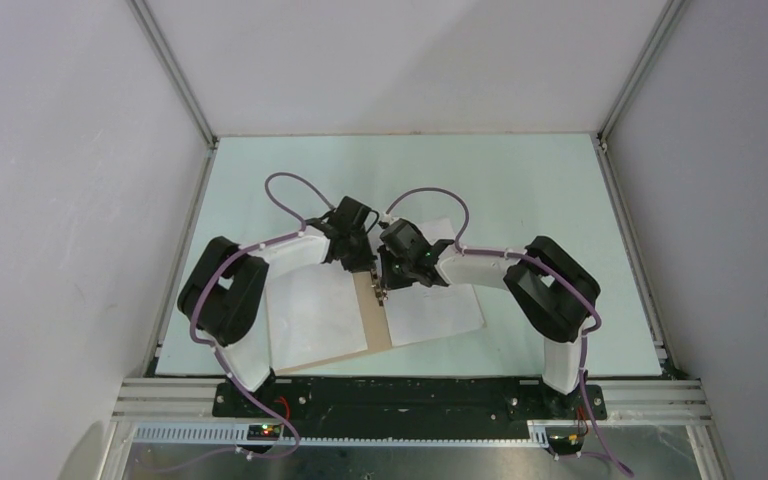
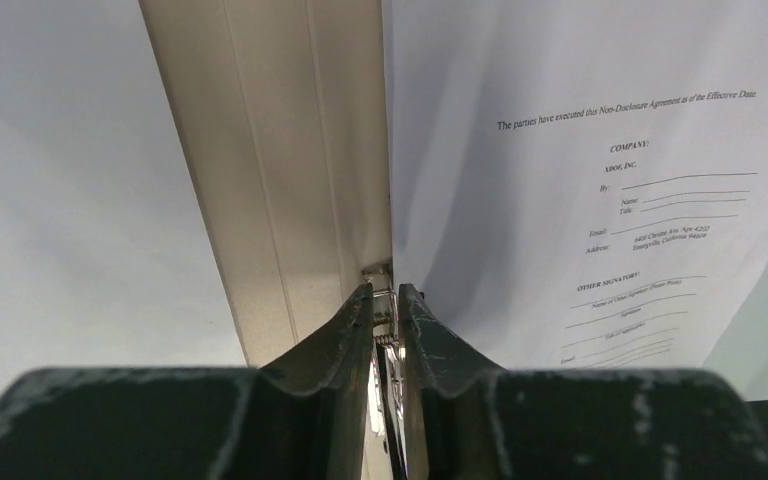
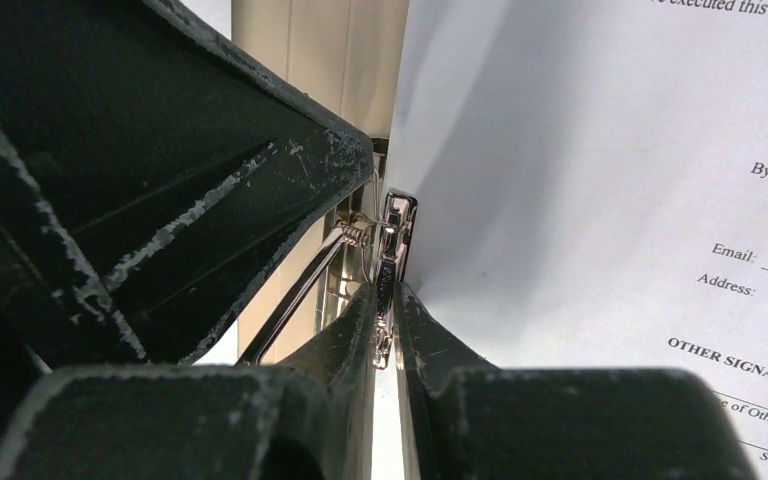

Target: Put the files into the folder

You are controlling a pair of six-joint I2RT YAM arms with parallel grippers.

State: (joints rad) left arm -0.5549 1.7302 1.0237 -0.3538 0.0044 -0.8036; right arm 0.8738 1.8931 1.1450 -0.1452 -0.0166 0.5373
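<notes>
Only the right gripper tightly pinches the metal spine clip point(image 3: 397, 225): left gripper point(image 2: 386, 293) and right gripper point(image 3: 388, 300) meet over the open folder point(image 1: 375, 325), its spine running away from the arm bases across the worktop point(image 1: 520, 180), files point(image 1: 430, 310) lying on both leaves.

From above, cannot read the print on the files point(image 1: 430, 312): too small. Can find the spine clip point(image 3: 396, 232) there, though, between both grippers. Only a tan strip of the folder point(image 1: 373, 325) to be seen, the rest covered by sheets. In the left wrist view, lower lines of print lost to blur and the bottom edge. In the right wrist view, words chopped at the right edge, left side blocked by the left gripper point(image 2: 384, 300).
</notes>
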